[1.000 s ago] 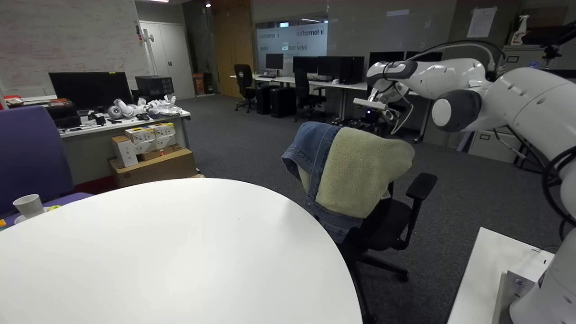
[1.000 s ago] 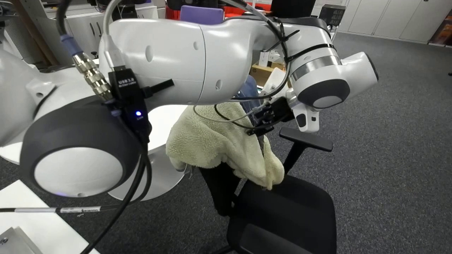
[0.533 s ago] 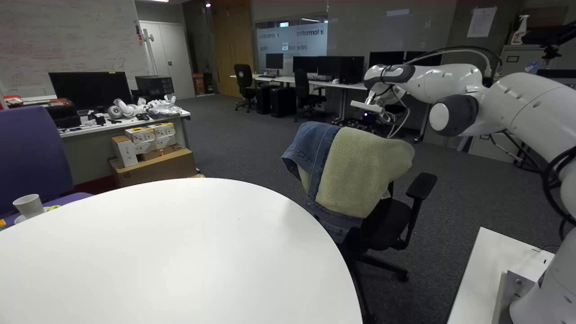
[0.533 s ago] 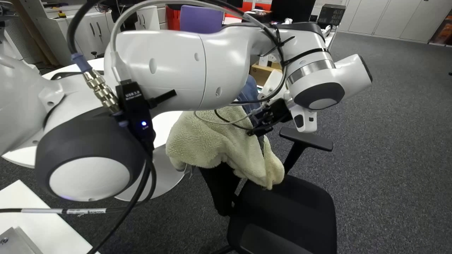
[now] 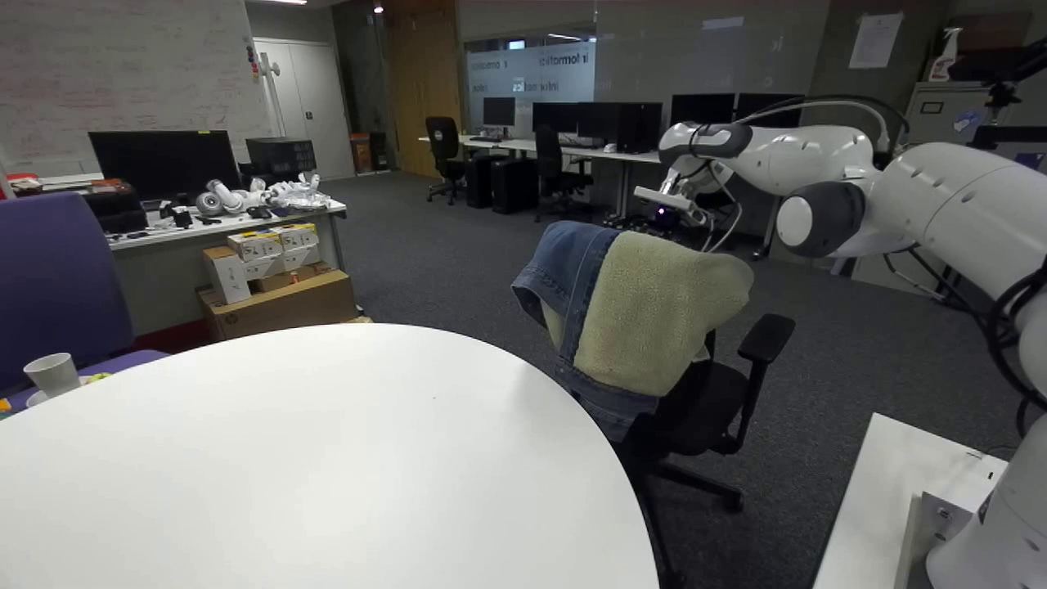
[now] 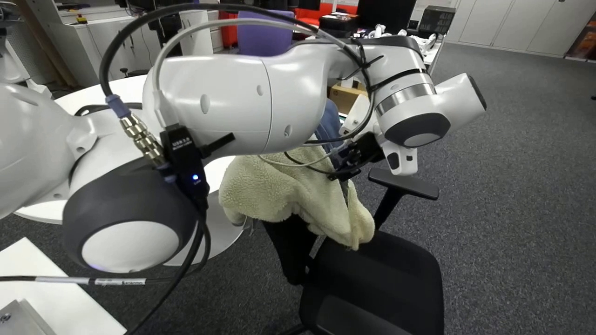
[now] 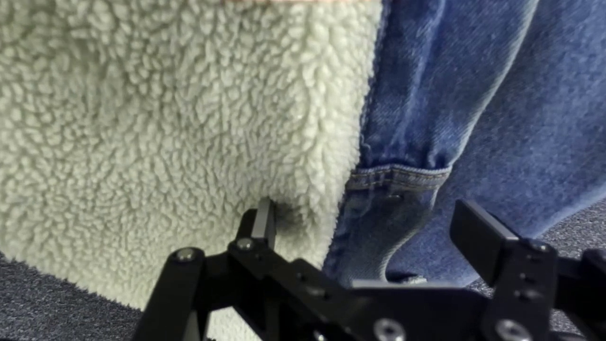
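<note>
A denim jacket with a cream fleece lining hangs over the back of a black office chair. The fleece (image 5: 654, 311) and denim (image 5: 575, 254) show in both exterior views. My gripper (image 7: 362, 202) is open at the jacket's front edge. In the wrist view one finger (image 7: 263, 222) is against or just above the fleece (image 7: 189, 118). The opposite finger (image 7: 483, 237) is over the denim (image 7: 521, 132). The edge with its seam lies between them, not clamped. In an exterior view the gripper (image 6: 343, 173) is beside the jacket, its fingertips hard to make out.
The black chair has a seat (image 6: 372, 284) and armrests (image 6: 403, 183) near the gripper. A round white table (image 5: 327, 458) stands beside the chair. Loose cables (image 6: 316, 163) hang from the arm over the jacket. A purple chair (image 5: 57, 286) holds a white cup (image 5: 53, 374).
The arm has lowered, its elbow and forearm most clearly. The wrist has shifted slightly down and left in both exterior views. The jacket and chair look unmoved.
</note>
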### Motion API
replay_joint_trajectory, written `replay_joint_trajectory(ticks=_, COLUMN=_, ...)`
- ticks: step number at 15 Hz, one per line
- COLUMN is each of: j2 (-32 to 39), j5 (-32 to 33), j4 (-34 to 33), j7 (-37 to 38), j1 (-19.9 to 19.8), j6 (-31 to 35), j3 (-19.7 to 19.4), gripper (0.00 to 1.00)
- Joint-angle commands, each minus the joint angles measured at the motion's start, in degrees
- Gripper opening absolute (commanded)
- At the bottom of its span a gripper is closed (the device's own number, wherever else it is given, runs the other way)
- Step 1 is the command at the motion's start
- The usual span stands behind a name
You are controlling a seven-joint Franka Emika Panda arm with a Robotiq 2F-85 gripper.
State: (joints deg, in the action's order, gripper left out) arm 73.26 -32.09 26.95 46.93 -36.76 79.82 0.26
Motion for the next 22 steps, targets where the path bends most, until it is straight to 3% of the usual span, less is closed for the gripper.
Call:
replay_joint_trajectory(ticks=1, j2=3.49, j5=3.28, j4=-3.01, j7=0.7, j1=-0.44, j6=-0.92, j3=1.69, gripper=1.0)
replay_joint_trajectory(ticks=9, j2=4.96, j5=5.59, j4=-4.25, j7=-4.17, j1=-1.17, j6=-8.94, j3=3.71, gripper=1.0)
replay_joint_trajectory(ticks=12, j2=3.29, j5=4.95, j4=-4.08, j7=-6.09, j1=-2.1, j6=-17.96, j3=5.43, gripper=1.0)
replay_joint_trajectory(ticks=15, j2=2.83, j5=6.0, j4=-5.64, j7=-5.0, j1=-2.47, j6=-22.76, j3=4.77, gripper=1.0)
replay_joint_trajectory(ticks=21, j2=0.1, j5=7.0, j4=-2.53, j7=-6.25, j1=-3.64, j6=-22.24, j3=4.49, gripper=1.0)
replay_joint_trajectory(ticks=22, j2=-0.1, j5=6.98, j4=-2.54, j7=-6.09, j1=-3.78, j6=-22.28, j3=4.52, gripper=0.75)
